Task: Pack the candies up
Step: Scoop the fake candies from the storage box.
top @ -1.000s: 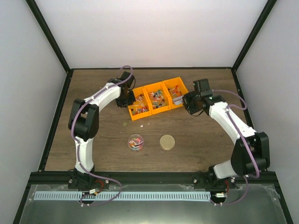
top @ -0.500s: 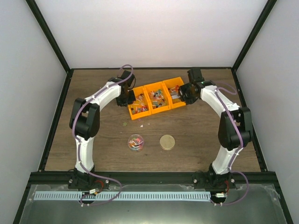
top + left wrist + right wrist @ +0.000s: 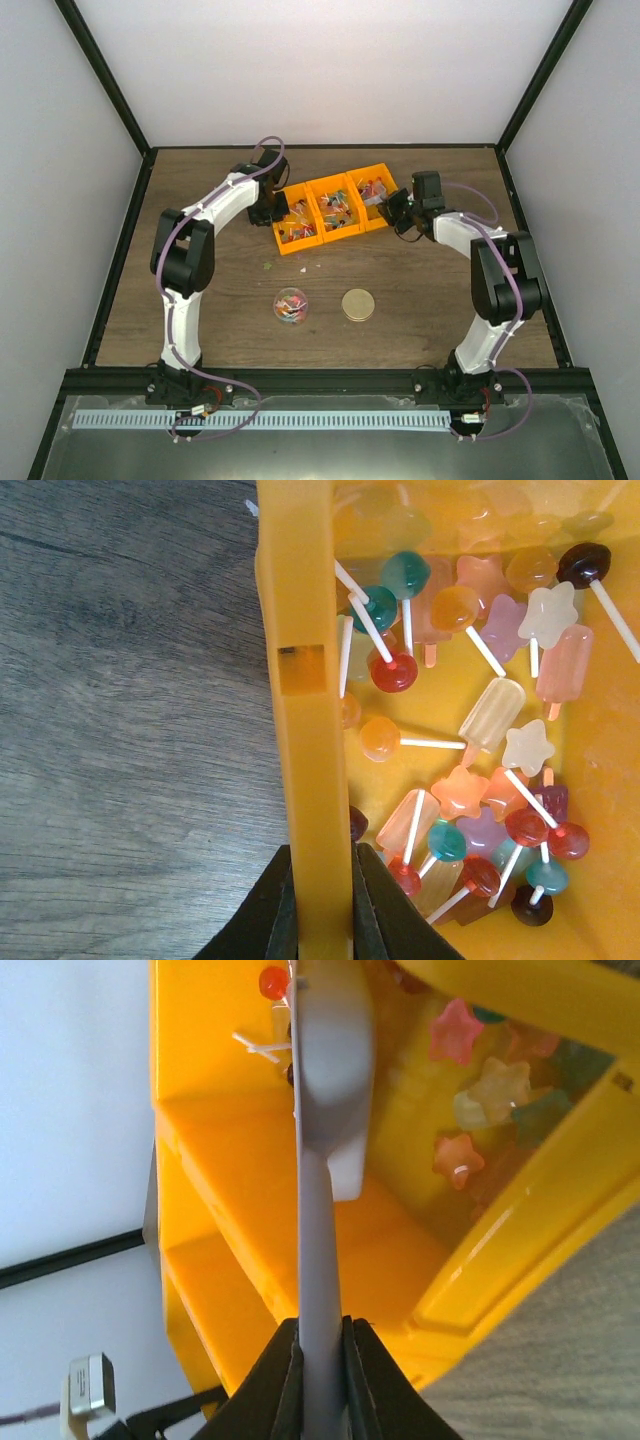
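Candies (image 3: 490,715) fill the bin (image 3: 305,600) (orange); left fingers (image 3: 268,920) pinch its wall, right fingers (image 3: 275,1392) clamp a scoop (image 3: 325,1050).

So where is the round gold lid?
The gold lid lies on the table in the top view, just right of the clear jar and in front of the orange bins.

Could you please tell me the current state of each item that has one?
Left gripper, shut on the wall of the left bin.
Right gripper, shut on the handle of the scoop.
Scoop, bowl at the right bin.
Jar, open, holding some candies.
Gold lid, off, flat on the table.
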`<control>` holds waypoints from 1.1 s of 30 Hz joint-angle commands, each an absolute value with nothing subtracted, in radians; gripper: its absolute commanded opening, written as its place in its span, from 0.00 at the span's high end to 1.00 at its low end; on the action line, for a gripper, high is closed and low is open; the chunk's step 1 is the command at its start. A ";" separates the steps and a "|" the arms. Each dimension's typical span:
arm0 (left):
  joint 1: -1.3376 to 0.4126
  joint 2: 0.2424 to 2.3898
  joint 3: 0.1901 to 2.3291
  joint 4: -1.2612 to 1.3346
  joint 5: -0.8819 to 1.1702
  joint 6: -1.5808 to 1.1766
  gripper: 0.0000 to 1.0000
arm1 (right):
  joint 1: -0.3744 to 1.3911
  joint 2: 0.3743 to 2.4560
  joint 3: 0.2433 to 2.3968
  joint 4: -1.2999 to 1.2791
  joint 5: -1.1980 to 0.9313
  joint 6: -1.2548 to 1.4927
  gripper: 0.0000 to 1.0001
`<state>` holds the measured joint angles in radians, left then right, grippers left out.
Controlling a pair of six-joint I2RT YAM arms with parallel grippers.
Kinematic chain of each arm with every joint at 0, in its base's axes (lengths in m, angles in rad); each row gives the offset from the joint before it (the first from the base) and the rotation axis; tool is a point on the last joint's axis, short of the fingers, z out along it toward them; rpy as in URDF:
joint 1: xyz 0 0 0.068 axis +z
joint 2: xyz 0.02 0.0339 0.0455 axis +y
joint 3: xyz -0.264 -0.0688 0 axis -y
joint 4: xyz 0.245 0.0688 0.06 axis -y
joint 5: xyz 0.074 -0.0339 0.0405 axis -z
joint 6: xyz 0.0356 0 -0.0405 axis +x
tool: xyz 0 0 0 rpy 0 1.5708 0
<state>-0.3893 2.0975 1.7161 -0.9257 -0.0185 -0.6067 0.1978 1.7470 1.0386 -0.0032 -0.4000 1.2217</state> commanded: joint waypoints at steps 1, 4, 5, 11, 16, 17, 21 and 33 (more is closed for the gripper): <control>-0.400 2.133 1.745 -0.920 -0.009 -0.593 0.96 | 0.219 1.646 0.987 0.067 -0.533 1.167 0.99; -0.400 2.135 1.752 -0.921 -0.011 -0.597 0.96 | 0.219 1.593 0.979 0.023 -0.518 1.143 0.99; -0.400 2.135 1.753 -0.921 -0.011 -0.599 0.96 | 0.219 1.575 0.974 0.006 -0.507 1.136 0.99; -0.400 2.137 1.756 -0.921 -0.006 -0.601 0.96 | 0.218 1.488 0.919 -0.035 -0.470 1.100 0.99; -0.400 2.133 1.752 -0.923 -0.007 -0.597 0.96 | 0.201 1.447 0.850 -0.002 -0.475 1.111 0.99; -0.400 2.132 1.752 -0.923 -0.006 -0.595 0.96 | 0.194 1.444 0.842 0.000 -0.481 1.113 0.99; -0.400 2.127 1.749 -0.924 -0.006 -0.592 0.96 | 0.191 1.431 0.828 0.008 -0.485 1.114 0.99; -0.400 2.120 1.744 -0.920 -0.003 -0.594 0.96 | 0.169 1.290 0.701 0.076 -0.486 1.120 0.99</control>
